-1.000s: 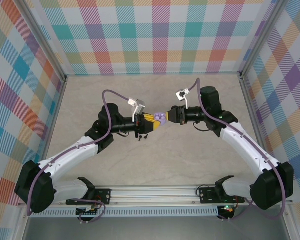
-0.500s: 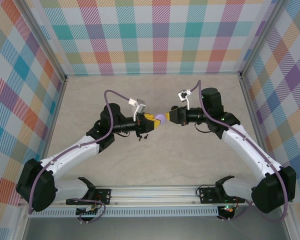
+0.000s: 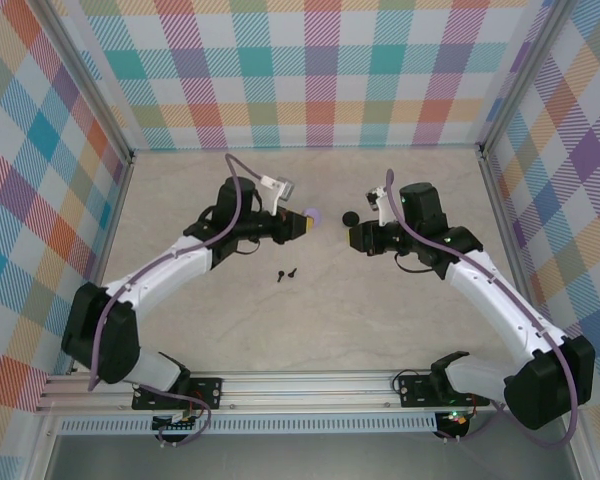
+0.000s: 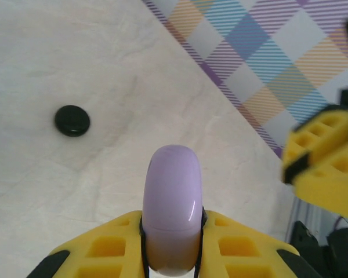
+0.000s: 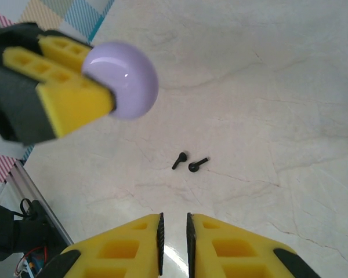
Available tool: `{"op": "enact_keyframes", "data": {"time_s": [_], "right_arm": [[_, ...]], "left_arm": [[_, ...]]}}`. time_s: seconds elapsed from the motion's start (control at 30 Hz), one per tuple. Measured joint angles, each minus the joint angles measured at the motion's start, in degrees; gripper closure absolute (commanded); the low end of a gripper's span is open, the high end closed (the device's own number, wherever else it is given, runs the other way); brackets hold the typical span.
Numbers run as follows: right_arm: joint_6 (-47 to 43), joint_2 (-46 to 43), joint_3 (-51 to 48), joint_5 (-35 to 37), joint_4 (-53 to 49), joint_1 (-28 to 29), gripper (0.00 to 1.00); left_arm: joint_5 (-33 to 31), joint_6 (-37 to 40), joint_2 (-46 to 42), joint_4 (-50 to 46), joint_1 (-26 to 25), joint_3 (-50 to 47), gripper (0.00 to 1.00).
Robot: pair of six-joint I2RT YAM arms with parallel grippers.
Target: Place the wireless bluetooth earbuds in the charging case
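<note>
- Two black earbuds (image 5: 179,160) lie flat mid-worktop (image 3: 380,320), apart from both tools, with their long axes roughly parallel.
- My right tool (image 5: 174,231) is slightly open and empty.
- My left tool (image 4: 172,249) clamps the lavender charging case (image 4: 172,191) on edge, its rounded end sticking out forward.
- I see a black disc (image 3: 350,217) lying beyond.

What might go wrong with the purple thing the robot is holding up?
1. The shiny lavender case is pinched by one end in the left gripper, above the table, so it might slip and fall.
2. The two black earbuds are tiny and lie close together; the slightly open right gripper might nudge one while picking the other.
</note>
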Motion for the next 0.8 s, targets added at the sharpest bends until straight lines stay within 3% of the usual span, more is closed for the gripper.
{"op": "enact_keyframes", "data": {"time_s": [0.4,0.8], "right_arm": [[-0.04,-1.27,-0.02,2.16,-2.58,0.00,0.77],[0.02,-1.27,-0.24,3.19,-3.43,0.00,0.76]], "left_arm": [[-2.78,-0.48,22.56,-11.89,6.56,18.78,0.82],[1.40,-3.93,36.79,-16.28,8.63,28.04,0.81]]}}
